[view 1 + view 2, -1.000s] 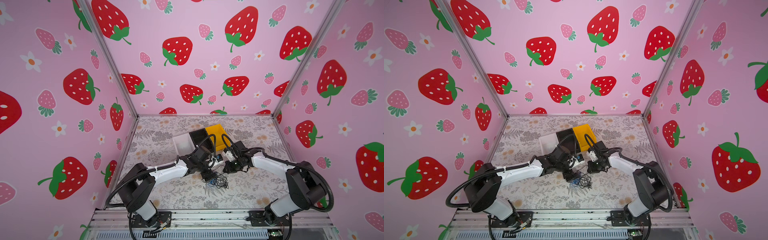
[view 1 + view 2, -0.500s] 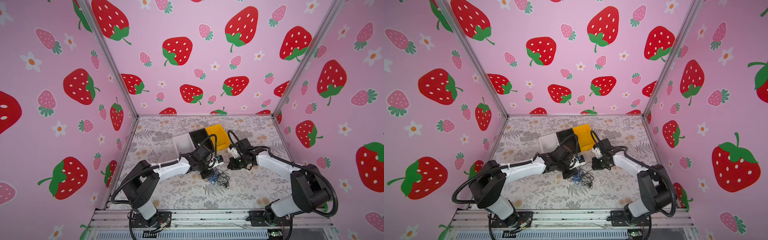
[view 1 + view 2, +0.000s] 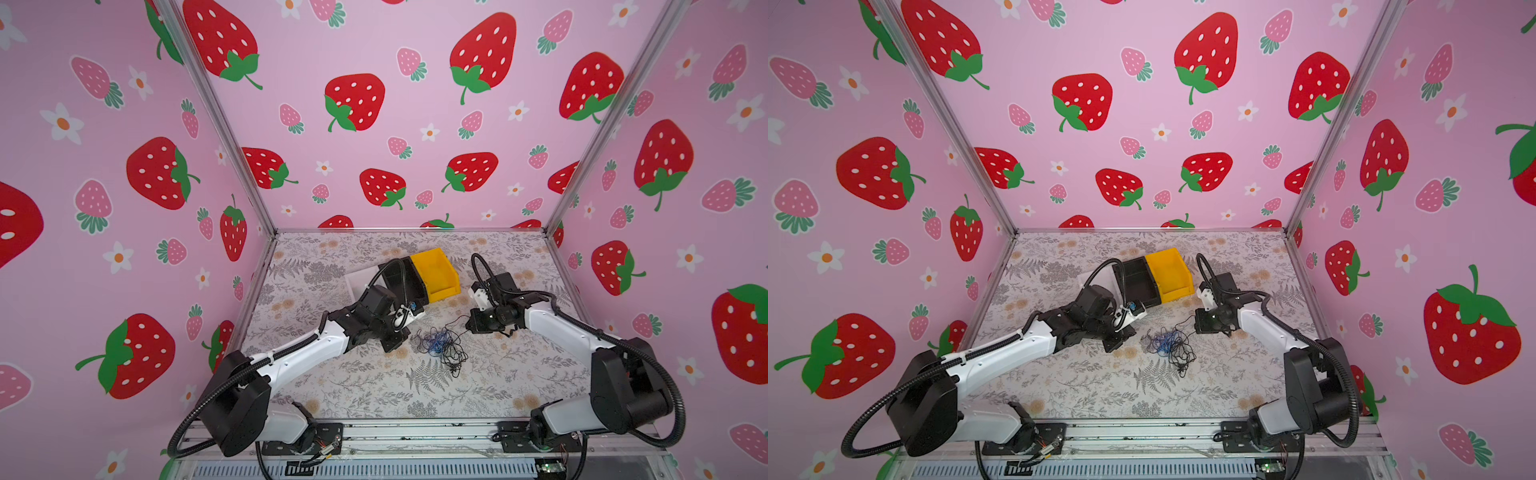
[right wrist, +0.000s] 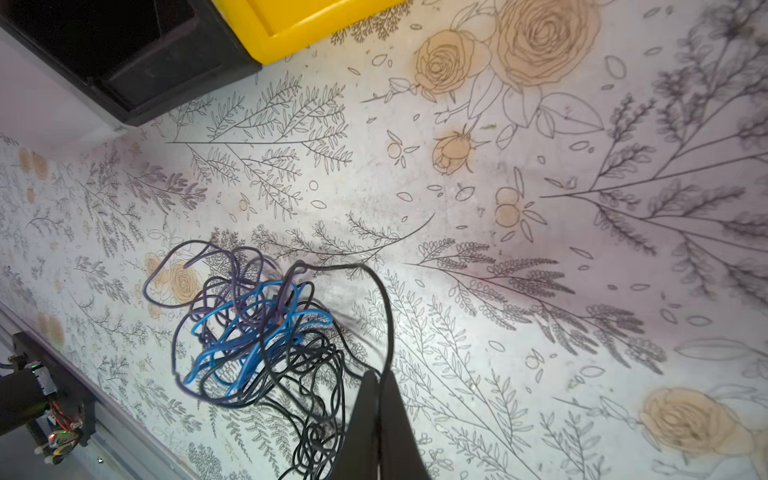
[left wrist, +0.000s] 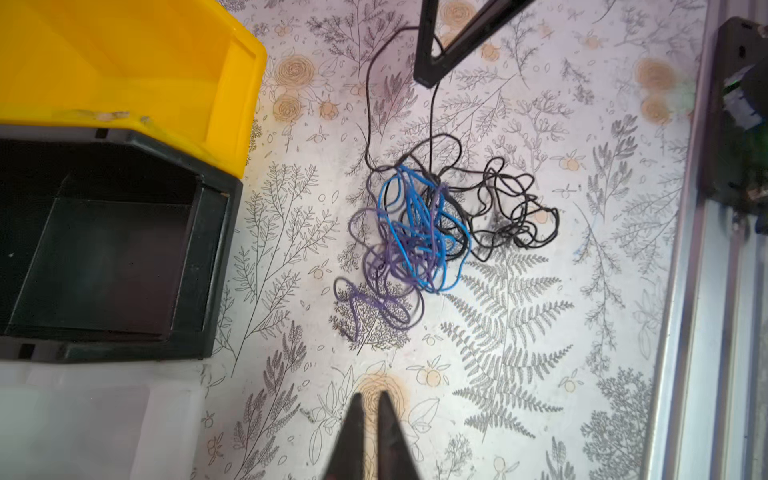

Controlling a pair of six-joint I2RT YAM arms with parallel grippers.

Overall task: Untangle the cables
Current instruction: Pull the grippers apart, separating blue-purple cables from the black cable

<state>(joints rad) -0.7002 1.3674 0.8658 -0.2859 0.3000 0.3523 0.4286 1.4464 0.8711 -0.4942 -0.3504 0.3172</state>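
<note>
The cables (image 3: 438,345) (image 3: 1169,345) lie as one tangle of thin black, blue and purple strands on the floral tablecloth. In the left wrist view the cables (image 5: 419,232) show blue in the middle, purple loops on one side and black on the other. My right gripper (image 3: 471,326) (image 4: 379,376) is shut on a black strand that runs from its tips down into the cables (image 4: 257,328); the right gripper (image 5: 426,79) hangs above them. My left gripper (image 3: 398,341) (image 5: 370,397) sits left of the tangle, apart from it, its jaws a narrow slit apart with nothing between.
A yellow bin (image 3: 436,274), a black bin (image 3: 409,286) and a white bin (image 3: 359,282) stand side by side behind the left gripper. The metal front rail (image 3: 415,432) carries both arm bases. Pink walls enclose the table on three sides.
The left gripper's jaws went from wide to nearly closed and drew back left off the tangle. The right gripper pulled away to the right with the black strand.
</note>
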